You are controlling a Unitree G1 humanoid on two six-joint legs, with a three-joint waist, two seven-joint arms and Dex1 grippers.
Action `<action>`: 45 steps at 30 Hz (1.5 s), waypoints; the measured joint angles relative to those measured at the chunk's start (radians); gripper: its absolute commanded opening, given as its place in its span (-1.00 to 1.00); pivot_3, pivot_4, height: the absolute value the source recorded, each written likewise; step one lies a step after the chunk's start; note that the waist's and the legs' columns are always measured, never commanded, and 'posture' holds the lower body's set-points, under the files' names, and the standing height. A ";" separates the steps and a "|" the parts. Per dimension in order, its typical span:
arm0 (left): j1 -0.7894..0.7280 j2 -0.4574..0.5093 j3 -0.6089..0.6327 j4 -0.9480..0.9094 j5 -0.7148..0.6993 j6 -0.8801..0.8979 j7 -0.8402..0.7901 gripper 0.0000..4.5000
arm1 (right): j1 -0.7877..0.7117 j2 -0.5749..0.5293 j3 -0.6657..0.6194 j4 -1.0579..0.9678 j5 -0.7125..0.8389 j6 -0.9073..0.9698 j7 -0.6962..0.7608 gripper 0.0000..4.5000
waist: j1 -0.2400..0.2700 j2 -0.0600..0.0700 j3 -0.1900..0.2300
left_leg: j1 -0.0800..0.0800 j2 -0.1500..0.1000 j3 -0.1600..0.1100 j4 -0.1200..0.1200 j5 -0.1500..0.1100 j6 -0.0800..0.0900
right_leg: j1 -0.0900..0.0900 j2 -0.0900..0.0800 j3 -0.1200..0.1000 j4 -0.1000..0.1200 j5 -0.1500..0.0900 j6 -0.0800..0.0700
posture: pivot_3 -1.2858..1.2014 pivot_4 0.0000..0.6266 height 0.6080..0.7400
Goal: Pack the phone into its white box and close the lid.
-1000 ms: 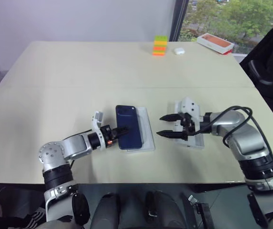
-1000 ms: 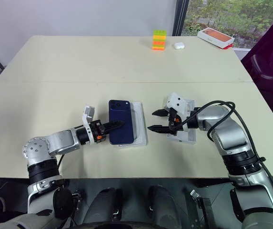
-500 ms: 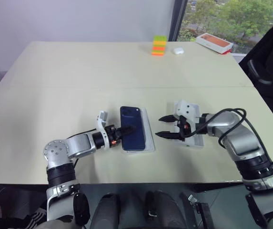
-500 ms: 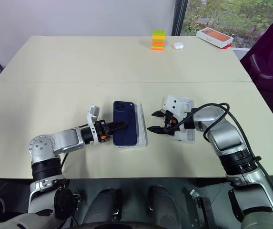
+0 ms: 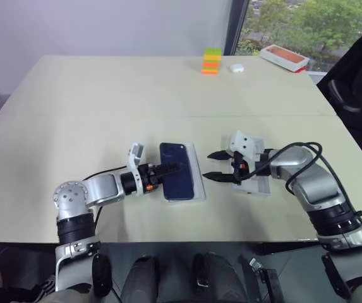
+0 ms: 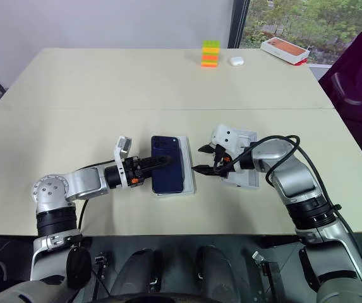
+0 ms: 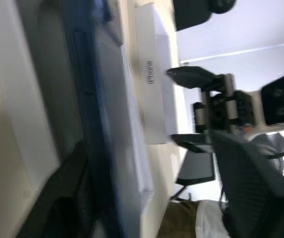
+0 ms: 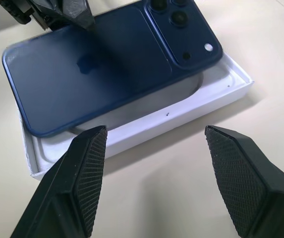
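A: Phone (image 5: 176, 172)?
B: Lying back-up, skewed across the white box (image 5: 195, 172), overhanging its left rim, camera cluster at the far end.

A: Left gripper (image 5: 174, 170)?
B: Fingers spread over the phone's left edge, nothing clamped.

A: Right gripper (image 5: 219, 165)?
B: Just right of the white box, jaws wide, empty. The lid (image 5: 254, 180) lies beyond it, under that wrist.
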 measured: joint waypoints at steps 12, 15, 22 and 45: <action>-0.026 0.062 -0.054 0.013 -0.162 -0.020 0.224 0.75 | -0.004 0.006 0.006 0.000 -0.001 0.004 -0.007 0.47 | -0.004 0.000 0.000 | 0.000 0.000 -0.001 0.000 0.000 -0.001 | 0.000 0.000 0.000 0.000 0.000 0.000 | 0.03 -0.52 1.00; -0.010 0.110 -0.075 0.007 -0.229 -0.038 0.255 0.75 | -0.005 0.009 0.008 0.000 -0.001 0.008 -0.008 0.47 | -0.002 0.000 0.000 | 0.000 0.000 -0.001 0.000 0.001 -0.002 | 0.000 0.000 0.000 0.000 0.000 0.000 | 0.03 -0.52 1.00; 0.002 0.270 -0.109 -0.091 -0.280 -0.119 0.188 0.75 | -0.016 0.027 0.004 0.002 0.013 0.053 -0.016 0.47 | -0.002 0.000 0.000 | 0.000 0.000 0.000 0.000 0.002 -0.003 | 0.000 0.000 0.000 0.000 0.000 0.000 | 0.03 -0.52 1.00; 0.190 0.585 -0.326 -0.162 0.628 -0.993 -1.028 0.75 | -0.067 0.056 -0.104 0.072 0.105 -0.006 -0.025 0.47 | -0.001 0.003 0.001 | -0.004 0.001 0.008 -0.002 0.000 0.001 | -0.005 0.001 0.000 -0.002 0.000 0.000 | 0.03 -0.52 1.00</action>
